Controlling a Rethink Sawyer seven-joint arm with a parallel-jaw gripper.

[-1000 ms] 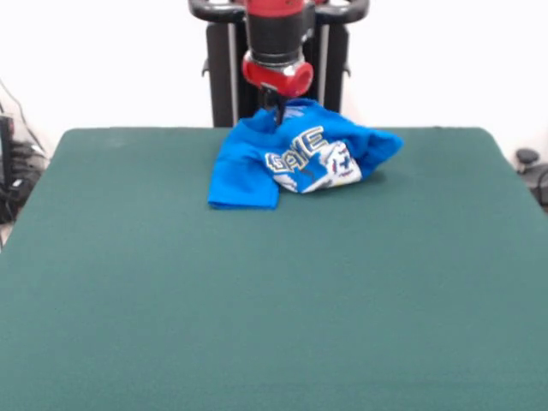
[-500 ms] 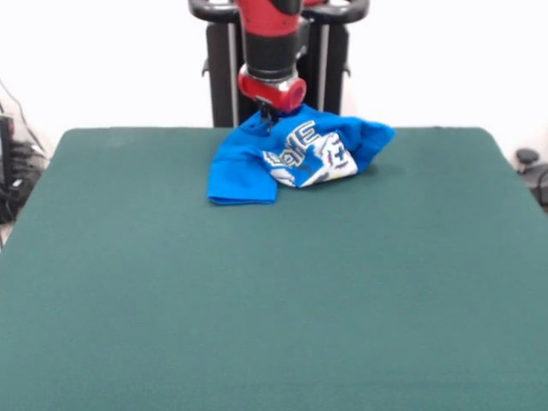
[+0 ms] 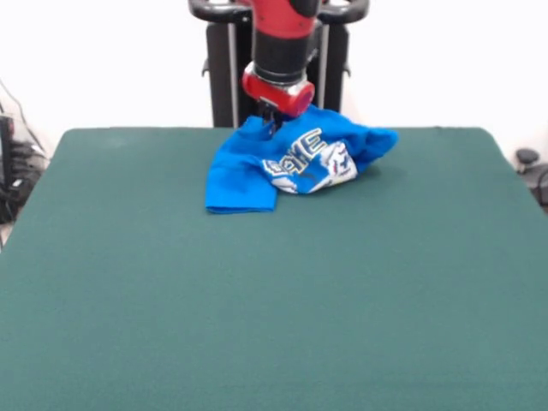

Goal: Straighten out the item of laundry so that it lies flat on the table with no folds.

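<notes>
Gripper [image 3: 272,121] fingertips sunk in bunched T-shirt [image 3: 291,158] at table's [image 3: 257,300] far edge, opening unreadable, lettering partly folded under, table's near edge cropped

You see the dark green table [image 3: 257,300] filling the frame; one crumpled blue T-shirt [image 3: 282,163] lies at its upper centre.

This is looking like a robotics lab or test room rather than a home. A large table [image 3: 274,300] covered in plain dark green felt-like cloth is filling most of the view, with a bare white wall [image 3: 103,60] standing behind it. A red and black robot arm [image 3: 280,51] is hanging over the table's far edge in front of a black pedestal [image 3: 224,77]. Dark cables and equipment [image 3: 13,163] are sitting at the left edge, and more dark gear [image 3: 531,171] is showing at the right.
</notes>
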